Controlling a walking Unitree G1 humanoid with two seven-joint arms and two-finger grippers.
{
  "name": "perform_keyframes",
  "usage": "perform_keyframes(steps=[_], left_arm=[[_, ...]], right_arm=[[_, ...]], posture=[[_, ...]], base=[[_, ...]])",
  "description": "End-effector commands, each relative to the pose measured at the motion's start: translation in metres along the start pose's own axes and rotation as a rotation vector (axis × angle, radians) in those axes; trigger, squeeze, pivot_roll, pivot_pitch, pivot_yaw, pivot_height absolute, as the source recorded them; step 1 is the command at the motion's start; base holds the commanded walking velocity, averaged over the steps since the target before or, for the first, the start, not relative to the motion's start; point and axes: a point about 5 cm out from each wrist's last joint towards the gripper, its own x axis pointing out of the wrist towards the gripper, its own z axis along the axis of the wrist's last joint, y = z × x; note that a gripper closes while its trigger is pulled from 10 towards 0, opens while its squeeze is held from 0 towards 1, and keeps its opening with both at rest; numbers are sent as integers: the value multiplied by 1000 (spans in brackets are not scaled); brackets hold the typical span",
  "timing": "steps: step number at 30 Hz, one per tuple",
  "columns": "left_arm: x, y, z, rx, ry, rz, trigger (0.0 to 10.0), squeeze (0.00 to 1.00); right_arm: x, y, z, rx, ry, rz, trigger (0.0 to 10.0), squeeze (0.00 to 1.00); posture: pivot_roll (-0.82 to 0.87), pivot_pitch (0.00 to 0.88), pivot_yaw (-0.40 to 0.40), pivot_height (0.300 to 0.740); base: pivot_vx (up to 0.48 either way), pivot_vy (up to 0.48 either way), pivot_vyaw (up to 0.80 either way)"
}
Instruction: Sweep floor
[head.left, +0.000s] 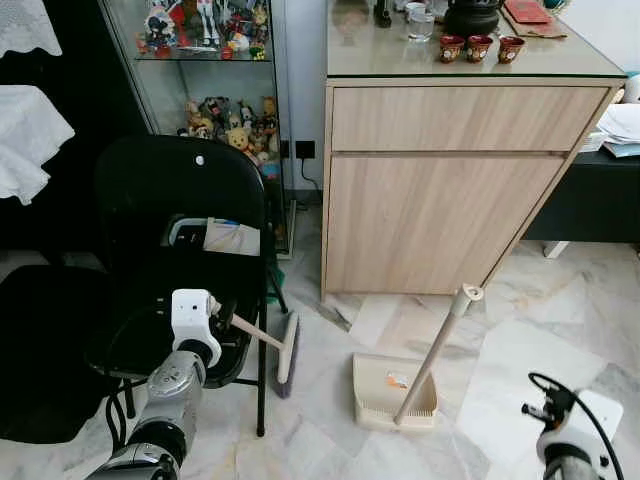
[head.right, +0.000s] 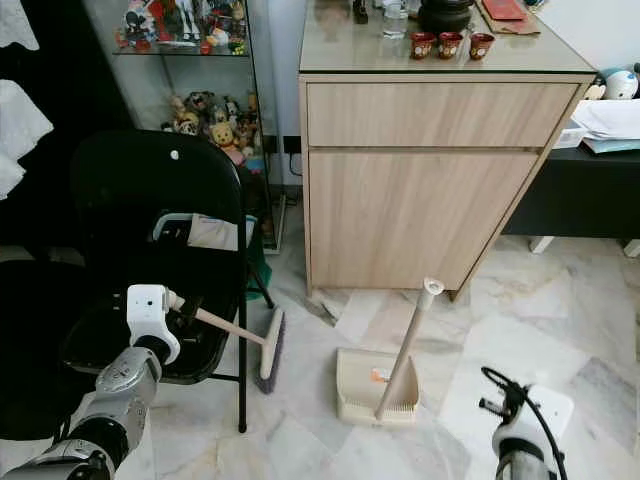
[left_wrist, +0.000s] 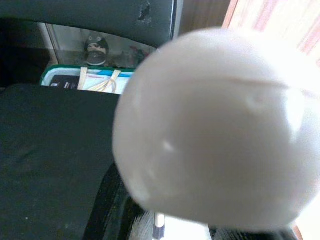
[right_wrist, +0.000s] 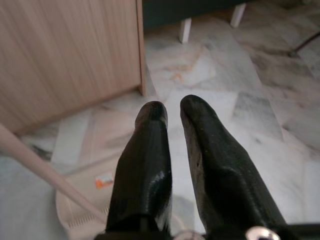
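On the marble floor (head.left: 540, 350) before a light wood cabinet (head.left: 450, 190), a cream dustpan (head.left: 385, 395) lies flat with its long handle (head.left: 436, 352) slanting up toward the cabinet. Just to its left, a small hand broom (head.left: 287, 350) hangs with its bristles down beside the front leg of a black folding chair (head.left: 170, 230). The left gripper (head.left: 222, 318) is pinched on the broom's pale handle at the chair's seat edge; in the left wrist view the rounded white end of that handle (left_wrist: 220, 130) looms close and blurred. The right gripper (right_wrist: 172, 117) is low on the right over bare tiles, its two black fingers (right_wrist: 147, 150) pressed nearly together and gripping nothing, the dustpan to the left of them. Behind the chair stands a glass display case of figurines (head.left: 230, 120).
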Motion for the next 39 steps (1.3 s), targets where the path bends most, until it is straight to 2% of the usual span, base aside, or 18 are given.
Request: perform_keyframes(steps=[1, 6, 16, 21, 26, 29, 31, 32, 33, 39], left_arm=[[-1, -1, -4, 3, 31, -1, 10000, 0], [0, -1, -3, 7, 27, -1, 10000, 0], [0, 3, 0, 15, 20, 10, 10000, 0], [0, 3, -1, 18, 23, 5, 10000, 0], [0, 2, -2, 24, 25, 0, 10000, 0], [-1, 2, -2, 26, 25, 1, 10000, 0], [0, 3, -1, 28, 24, 4, 10000, 0], [0, 3, -1, 28, 24, 4, 10000, 0], [0, 4, -1, 28, 25, 6, 10000, 0], [0, 3, -1, 24, 22, 9, 10000, 0]], right_arm=[[4, 0, 8, -8, -26, 14, 10000, 1000], [13, 10, 23, -42, -70, 97, 10000, 1000], [28, 6, 51, -73, -127, 104, 10000, 1000], [25, 11, 46, -86, -125, 67, 10000, 1000], [18, 23, 28, -76, -67, 66, 10000, 1000], [17, 30, 26, -84, -69, 119, 10000, 1000], [17, 39, 29, -149, -80, 224, 10000, 1000], [17, 39, 29, -149, -80, 224, 10000, 1000], [17, 43, 30, -170, -84, 273, 10000, 1000], [19, 50, 37, -182, -103, 343, 10000, 1000]], posture=[[4, 72, 2, 740], [4, 80, 7, 740], [6, 89, 8, 740], [7, 90, 10, 740], [10, 91, 12, 740], [12, 91, 11, 740], [6, 91, 9, 740], [6, 91, 9, 740], [6, 91, 9, 740], [6, 92, 5, 740]], base=[[0, 0, 0], [0, 0, 0], [0, 0, 0], [0, 0, 0], [0, 0, 0], [0, 0, 0], [0, 0, 0], [0, 0, 0], [0, 0, 0], [0, 0, 0]])
